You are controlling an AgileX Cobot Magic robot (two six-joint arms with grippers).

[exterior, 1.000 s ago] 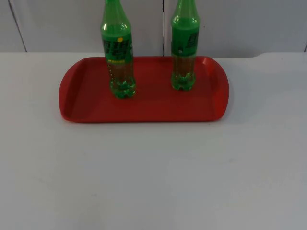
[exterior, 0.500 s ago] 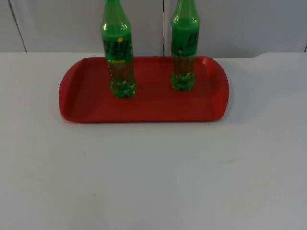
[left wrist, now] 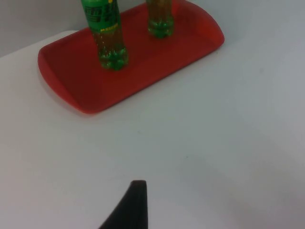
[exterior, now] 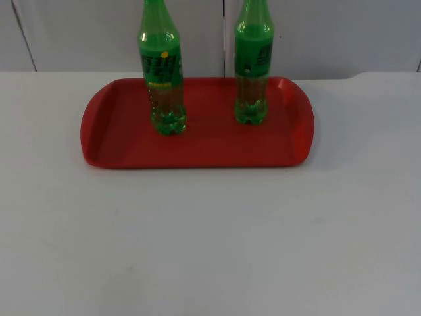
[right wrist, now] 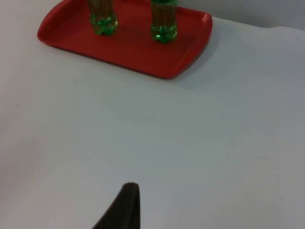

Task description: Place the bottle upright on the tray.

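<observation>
Two green soda bottles stand upright on the red tray (exterior: 204,141) at the back of the table. The left bottle (exterior: 162,72) has a yellow dot on its label, and the right bottle (exterior: 252,66) stands near the tray's right end. Neither bottle is touched. My left gripper (left wrist: 136,205) hovers over bare table well short of the tray (left wrist: 143,71), looking at the left bottle (left wrist: 107,38) and the right bottle (left wrist: 159,21). My right gripper (right wrist: 125,205) waits likewise, far from the tray (right wrist: 133,47) and its right bottle (right wrist: 163,21) and left bottle (right wrist: 101,14).
The white table top (exterior: 210,237) stretches wide in front of the tray. The grey partition wall (exterior: 329,33) rises right behind the tray's far rim.
</observation>
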